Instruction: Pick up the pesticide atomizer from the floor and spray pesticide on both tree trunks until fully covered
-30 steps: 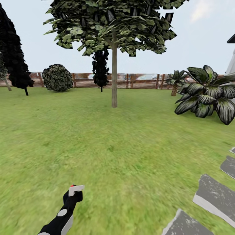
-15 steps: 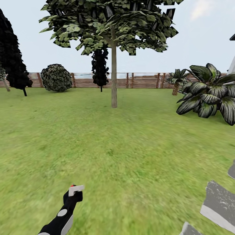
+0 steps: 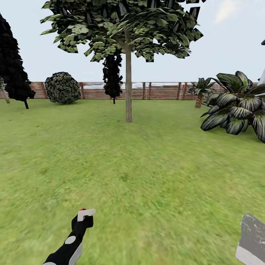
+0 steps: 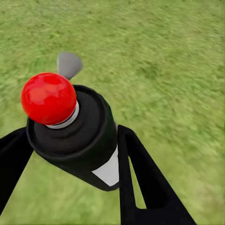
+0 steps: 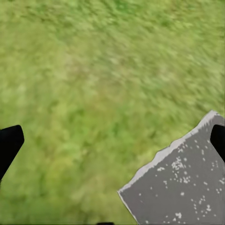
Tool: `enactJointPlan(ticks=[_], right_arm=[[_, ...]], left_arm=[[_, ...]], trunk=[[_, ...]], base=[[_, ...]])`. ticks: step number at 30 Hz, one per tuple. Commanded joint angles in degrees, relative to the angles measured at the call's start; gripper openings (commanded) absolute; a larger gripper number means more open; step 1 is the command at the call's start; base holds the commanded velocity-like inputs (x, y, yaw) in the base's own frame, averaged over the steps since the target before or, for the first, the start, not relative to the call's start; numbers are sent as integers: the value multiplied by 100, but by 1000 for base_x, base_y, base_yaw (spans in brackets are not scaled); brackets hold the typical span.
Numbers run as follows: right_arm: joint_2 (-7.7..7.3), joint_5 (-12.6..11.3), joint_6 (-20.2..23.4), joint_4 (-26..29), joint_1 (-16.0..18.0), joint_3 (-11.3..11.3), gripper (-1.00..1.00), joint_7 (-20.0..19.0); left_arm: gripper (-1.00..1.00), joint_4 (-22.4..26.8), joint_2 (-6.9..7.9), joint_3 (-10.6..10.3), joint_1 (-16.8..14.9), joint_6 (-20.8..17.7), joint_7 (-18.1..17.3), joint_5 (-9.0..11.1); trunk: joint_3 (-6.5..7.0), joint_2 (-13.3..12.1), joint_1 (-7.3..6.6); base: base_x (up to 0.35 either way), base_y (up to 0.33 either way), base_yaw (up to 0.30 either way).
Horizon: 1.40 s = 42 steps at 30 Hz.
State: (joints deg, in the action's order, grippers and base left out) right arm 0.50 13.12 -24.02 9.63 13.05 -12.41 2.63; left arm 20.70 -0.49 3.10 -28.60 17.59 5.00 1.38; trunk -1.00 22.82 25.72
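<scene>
My left gripper (image 4: 70,154) is clamped on the pesticide atomizer (image 4: 77,136). In the left wrist view its two black fingers (image 4: 140,178) press against either side of the dark bottle, one on each flank, with the white label (image 4: 110,171) showing beside the nearer finger. The red ball (image 4: 48,97) sits on top of the bottle, and the pale grey trigger head (image 4: 69,63) juts out beyond it over the grass. From the head view I see that gripper (image 3: 84,218) low at the left, arm reaching forward, the atomizer (image 3: 85,213) held above the lawn (image 3: 147,165) with its whitish spray head pointing ahead and to the right.

My right gripper (image 5: 112,140) is spread wide and holds nothing: its two dark fingertips (image 5: 9,145) sit at opposite edges of the right wrist view with only ground between them. Below it lies grass and a corner of a grey paving slab (image 5: 183,183) dotted with white specks.

Ahead, well apart from the atomizer, stands a tree (image 3: 121,25) with its straight grey-brown tree trunk (image 3: 128,88) rising from the lawn. Behind it runs the brown slatted fence (image 3: 158,91). A round bush (image 3: 63,87) and a dark cypress-like tree (image 3: 13,70) stand to the left, a broad-leaved palm-like plant (image 3: 235,110) to the right. One grey slab (image 3: 252,235) of the floor shows at the lower right of the head view.
</scene>
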Motion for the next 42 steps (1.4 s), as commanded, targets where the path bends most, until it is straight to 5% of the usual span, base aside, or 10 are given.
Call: enactJointPlan(ticks=[1, 42], right_arm=[[4, 59, -15, -5, 5, -32, 100, 27], [20, 50, -15, -12, 5, -33, 100, 27]], left_arm=[[-100, -4, -4, 35, -5, 23, -7, 12], [-100, -11, -13, 41, -7, 25, -13, 12]], trunk=[[-10, 10, 7], [-10, 10, 7]], base=[[350, 0, 0], [350, 0, 0]])
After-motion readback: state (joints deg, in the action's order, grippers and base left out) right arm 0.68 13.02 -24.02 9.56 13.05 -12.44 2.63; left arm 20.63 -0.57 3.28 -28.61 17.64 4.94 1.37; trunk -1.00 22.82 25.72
